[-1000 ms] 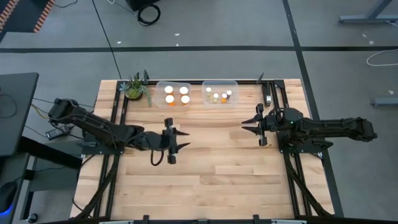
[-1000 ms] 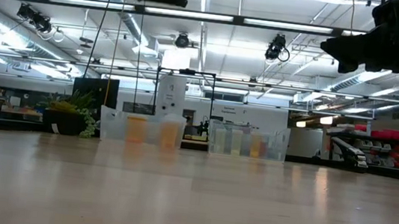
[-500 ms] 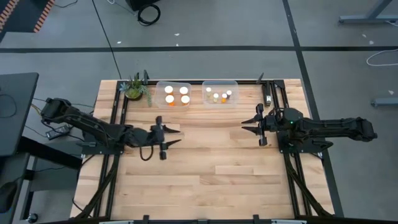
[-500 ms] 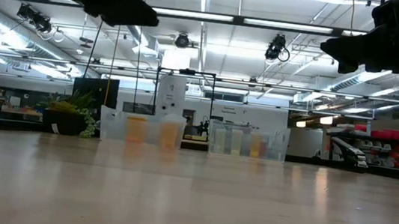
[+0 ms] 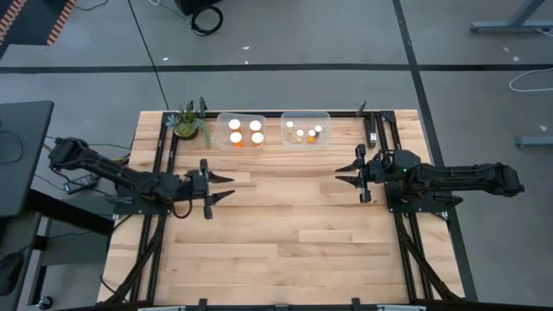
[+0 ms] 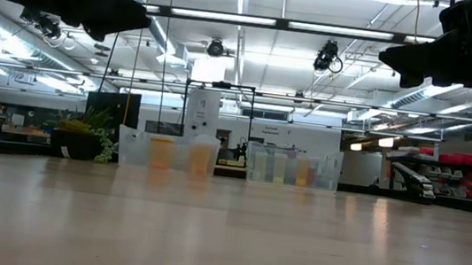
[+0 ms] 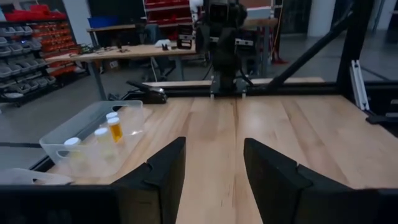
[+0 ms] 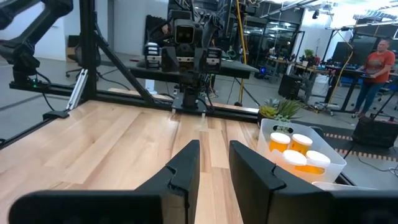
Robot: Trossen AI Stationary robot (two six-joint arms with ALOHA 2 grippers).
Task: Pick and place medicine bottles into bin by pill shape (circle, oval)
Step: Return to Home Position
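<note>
Left gripper (image 5: 228,187) and right gripper (image 5: 340,174) hover over opposite sides of the table (image 5: 294,233), fingers spread, clamping nothing. Seen level, the bottles (image 6: 171,154) are only coloured smears behind cloudy bin walls; from above, four white-capped orange bottles (image 5: 235,124) stand in the left bin (image 5: 219,130) and small bottles (image 5: 301,134), too tiny to count, in the right bin (image 5: 327,121).

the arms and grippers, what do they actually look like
Both the left arm and right arm are dark, nearly black, built of slim jointed segments. The left gripper and right gripper each end in two tapered fingers; in the left wrist view these are broad matte black wedges. A thin dark cable loops by the left wrist. No markings are readable.
</note>
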